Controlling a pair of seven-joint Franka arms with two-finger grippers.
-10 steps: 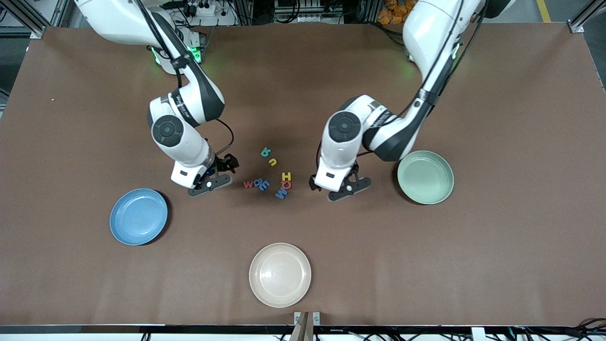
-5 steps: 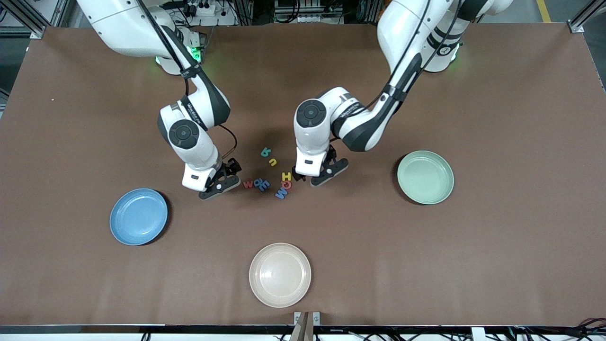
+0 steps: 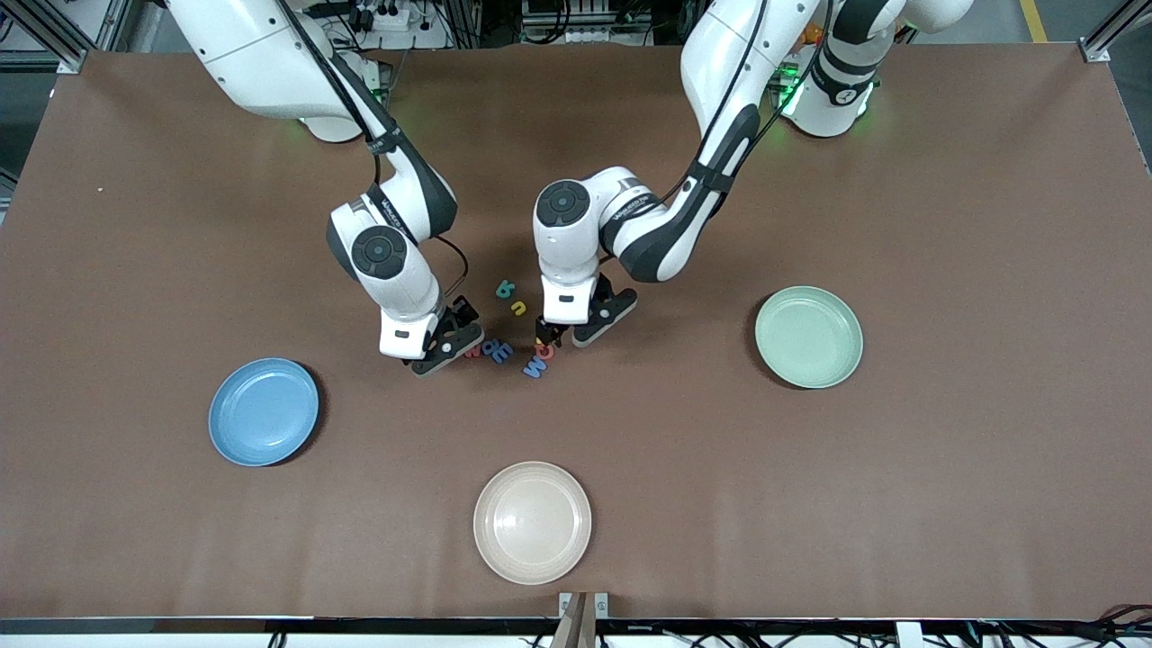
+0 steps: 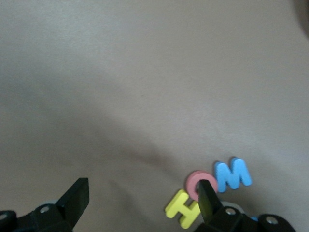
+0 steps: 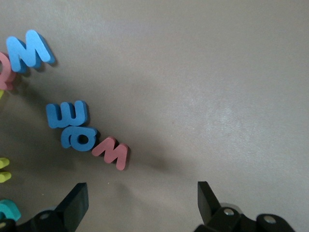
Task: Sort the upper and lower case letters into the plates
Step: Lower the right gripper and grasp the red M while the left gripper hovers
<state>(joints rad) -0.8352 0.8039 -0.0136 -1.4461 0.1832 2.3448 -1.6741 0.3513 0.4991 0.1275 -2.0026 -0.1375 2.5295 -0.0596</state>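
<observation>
We see both grippers low over the cluster of letters at the middle of the table (image 3: 945, 504).

Left gripper (image 3: 565, 335): fingers spread apart and empty. In the left wrist view one fingertip (image 4: 206, 199) stands at the yellow H (image 4: 182, 210) and the red O (image 4: 197, 181); we cannot tell whether it touches them. The blue M (image 4: 232, 174) lies just beside the O, and in the front view it is the letter nearest the camera.

Right gripper (image 3: 443, 346): fingers also spread apart and empty, at the end of the cluster toward the right arm. In the right wrist view the red w (image 5: 111, 152) lies close ahead of the gap between the fingers, touching the blue a (image 5: 79, 137); the blue E (image 5: 66, 115) adjoins that.

A yellow u (image 3: 518, 308) and a teal letter (image 3: 505, 289), probably a lower-case one, lie farther from the camera than the rest.

Plates: the blue plate (image 3: 264, 411) sits toward the right arm's end and the pale green plate (image 3: 808, 337) toward the left arm's end, each well apart from the letters. A cream plate (image 3: 532, 522) sits nearest the camera.
</observation>
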